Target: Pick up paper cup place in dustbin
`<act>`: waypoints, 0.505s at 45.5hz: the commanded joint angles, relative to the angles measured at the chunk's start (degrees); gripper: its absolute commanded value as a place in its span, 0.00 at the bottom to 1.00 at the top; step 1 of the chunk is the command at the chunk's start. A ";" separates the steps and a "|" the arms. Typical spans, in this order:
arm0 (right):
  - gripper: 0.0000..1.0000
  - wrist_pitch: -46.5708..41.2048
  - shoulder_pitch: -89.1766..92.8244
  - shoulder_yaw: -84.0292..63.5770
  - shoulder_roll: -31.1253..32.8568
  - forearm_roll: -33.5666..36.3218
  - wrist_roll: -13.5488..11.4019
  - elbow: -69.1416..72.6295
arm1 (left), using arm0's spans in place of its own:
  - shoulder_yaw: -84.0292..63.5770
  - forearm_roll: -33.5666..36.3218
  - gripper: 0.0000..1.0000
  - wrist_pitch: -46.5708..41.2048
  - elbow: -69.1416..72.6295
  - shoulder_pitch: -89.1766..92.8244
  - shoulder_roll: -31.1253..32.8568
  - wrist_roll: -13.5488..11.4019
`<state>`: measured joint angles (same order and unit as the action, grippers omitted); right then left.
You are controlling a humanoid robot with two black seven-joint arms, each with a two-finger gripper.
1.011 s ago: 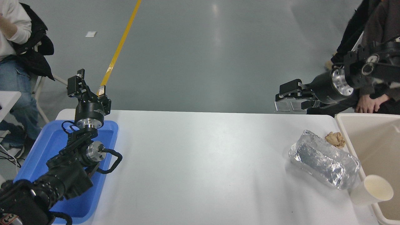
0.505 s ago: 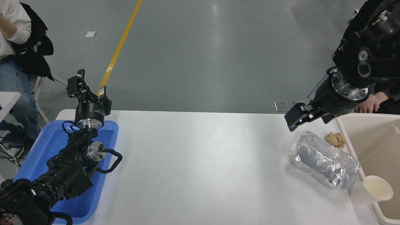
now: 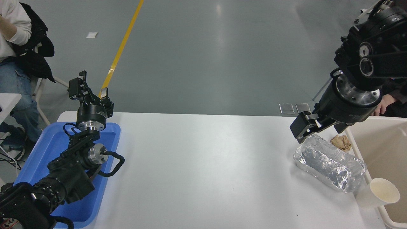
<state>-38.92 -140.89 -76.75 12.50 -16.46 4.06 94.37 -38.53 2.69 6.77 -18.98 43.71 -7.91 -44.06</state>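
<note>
Over at the right edge of the white desk (image 3: 203,165) sits the paper cup (image 3: 377,193), tipped so its open mouth faces up and to the right, leaning right against the rim of the dustbin (image 3: 378,149). It's touching or nearly touching the near corner of the crumpled foil tray (image 3: 329,162), which lies at a slant just left of the bin. A small brown paper wad (image 3: 341,142) sits at the far end of that tray, tucked between it and the bin wall.

Right arm comes in from the upper right and points down and to the left, and its right pincer (image 3: 303,128) hangs above the far end of the foil tray, well apart from the cup. Honestly can't tell how its fingers stand from this angle, it just reads as one dark block, so I'm not going to call it wide or narrow. Nothing visibly in it.

Left arm is parked at the lower left over the blue tray (image 3: 47,149), with the left pincer (image 3: 91,91) pointing up and away past the desk's far edge, fingers spread apart with clear floor showing between them, holding nothing.

Far side: a person in a white top and jeans (image 3: 12,63) sits at the top left, and somebody's hand (image 3: 384,106) peeks out behind the right arm near the bin.
</note>
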 commanded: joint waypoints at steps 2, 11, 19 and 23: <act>1.00 2.96 1.14 -7.44 7.70 -7.69 -0.02 0.12 | 0.03 -0.05 1.00 0.00 0.00 0.06 0.00 -0.06; 1.00 7.98 7.55 -12.72 22.64 -25.27 0.07 -3.48 | 0.03 -0.05 1.00 0.00 0.00 0.06 0.00 -0.06; 1.00 12.90 18.09 -10.97 35.30 -35.03 0.24 -10.33 | 0.03 -0.05 1.00 0.00 0.00 0.06 0.00 -0.06; 1.00 15.01 25.29 -6.32 39.87 -37.32 0.42 -14.64 | 0.03 -0.05 1.00 0.00 0.00 0.06 0.00 -0.06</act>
<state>-29.78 -129.45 -86.97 37.73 -42.35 4.19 88.22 -38.50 2.63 6.76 -18.97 43.79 -7.92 -44.13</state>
